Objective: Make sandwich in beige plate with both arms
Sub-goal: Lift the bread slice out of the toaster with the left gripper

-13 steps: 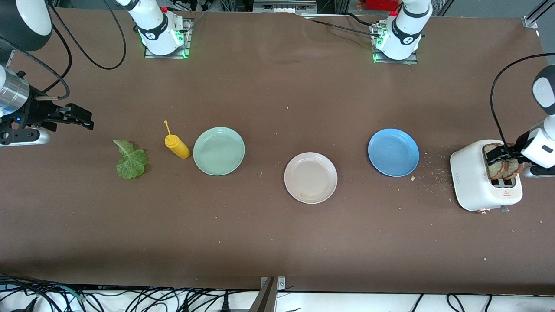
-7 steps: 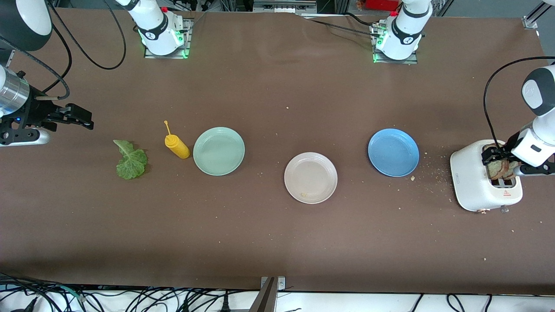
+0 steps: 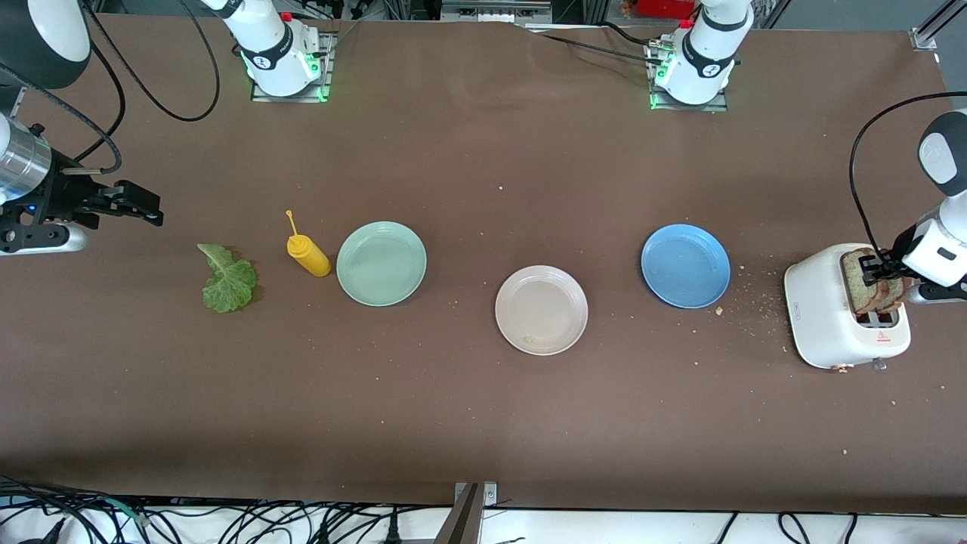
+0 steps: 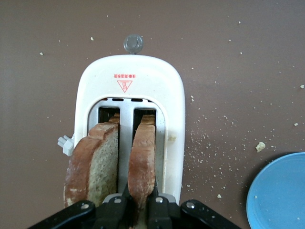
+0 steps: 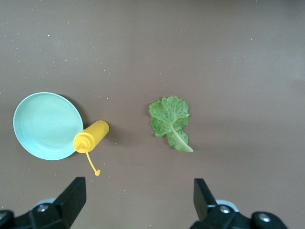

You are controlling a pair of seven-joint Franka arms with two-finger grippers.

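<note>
Counter [image 3: 468, 423]: matt brown, crumb-speckled. Toaster [image 3: 820, 310]: glossy white plastic. Plates [image 3: 541, 309]: smooth, slight sheen. Bread [image 4: 143, 162]: rough, grainy. Bottle [image 3: 308, 255]: smooth yellow plastic.
</note>
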